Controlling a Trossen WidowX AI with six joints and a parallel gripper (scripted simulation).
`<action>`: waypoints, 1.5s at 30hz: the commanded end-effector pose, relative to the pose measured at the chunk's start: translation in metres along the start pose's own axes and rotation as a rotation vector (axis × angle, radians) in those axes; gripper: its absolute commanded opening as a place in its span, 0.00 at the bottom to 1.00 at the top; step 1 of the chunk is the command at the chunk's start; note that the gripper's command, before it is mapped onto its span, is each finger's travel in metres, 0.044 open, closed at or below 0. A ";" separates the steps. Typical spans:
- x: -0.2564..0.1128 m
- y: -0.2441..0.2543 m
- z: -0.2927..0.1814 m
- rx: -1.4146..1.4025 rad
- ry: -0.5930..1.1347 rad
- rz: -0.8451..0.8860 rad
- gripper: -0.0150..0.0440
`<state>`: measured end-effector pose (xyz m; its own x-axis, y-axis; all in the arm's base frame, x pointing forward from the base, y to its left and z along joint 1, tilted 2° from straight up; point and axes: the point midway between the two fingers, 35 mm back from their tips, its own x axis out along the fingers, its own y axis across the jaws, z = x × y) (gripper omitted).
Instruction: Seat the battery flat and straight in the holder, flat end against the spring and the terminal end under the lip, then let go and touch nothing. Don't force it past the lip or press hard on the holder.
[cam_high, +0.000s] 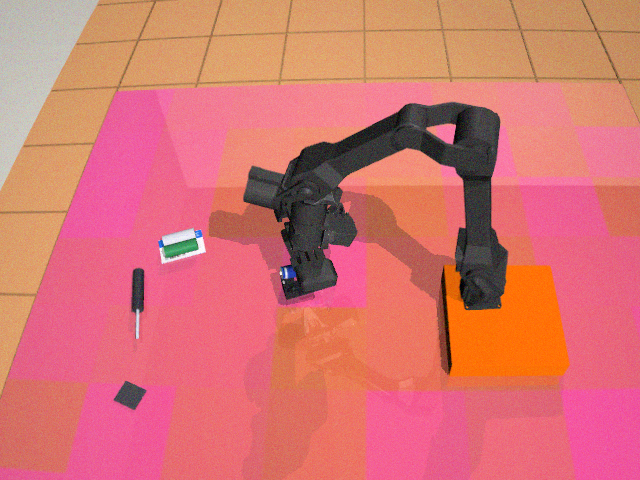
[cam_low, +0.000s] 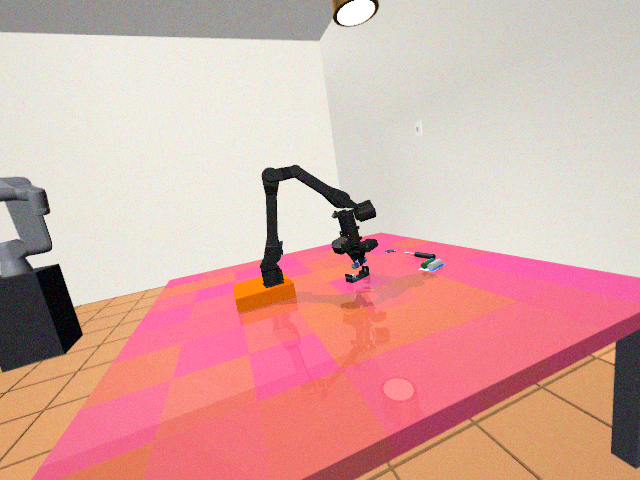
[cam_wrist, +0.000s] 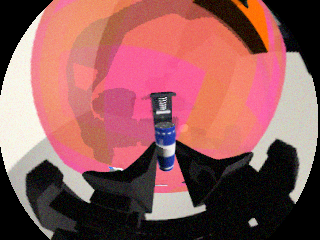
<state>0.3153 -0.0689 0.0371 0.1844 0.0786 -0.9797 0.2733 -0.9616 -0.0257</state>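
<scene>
The blue battery (cam_high: 287, 272) (cam_low: 356, 265) (cam_wrist: 165, 145) with a white band is held between the fingertips of my gripper (cam_low: 358, 260), which is shut on it. In the exterior view the battery is a little above the black holder (cam_low: 355, 277) (cam_wrist: 162, 118), with a gap below it. In the wrist view the battery is roughly in line with the holder's length. The holder's spring (cam_wrist: 161, 104) shows beyond the battery's far end. The battery hides the nearer part of the holder, and the lip cannot be made out. In the top view the gripper covers much of the holder.
A white tray (cam_high: 183, 256) with a green and a white cylinder lies to the left in the top view. A black-handled screwdriver (cam_high: 138, 290) (cam_low: 423, 255) and a dark square (cam_high: 130, 395) also lie left. The orange block (cam_high: 509, 325) (cam_low: 264, 296) is under the arm's base.
</scene>
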 end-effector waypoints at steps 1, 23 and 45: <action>0.006 -0.001 0.003 -0.005 0.054 -0.002 0.39; 0.017 0.000 0.008 -0.003 0.171 -0.007 0.39; 0.025 -0.001 0.016 -0.007 0.318 -0.008 0.39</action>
<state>0.3090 -0.0712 0.0115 0.4536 0.1594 -0.8769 0.2803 -0.9595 -0.0294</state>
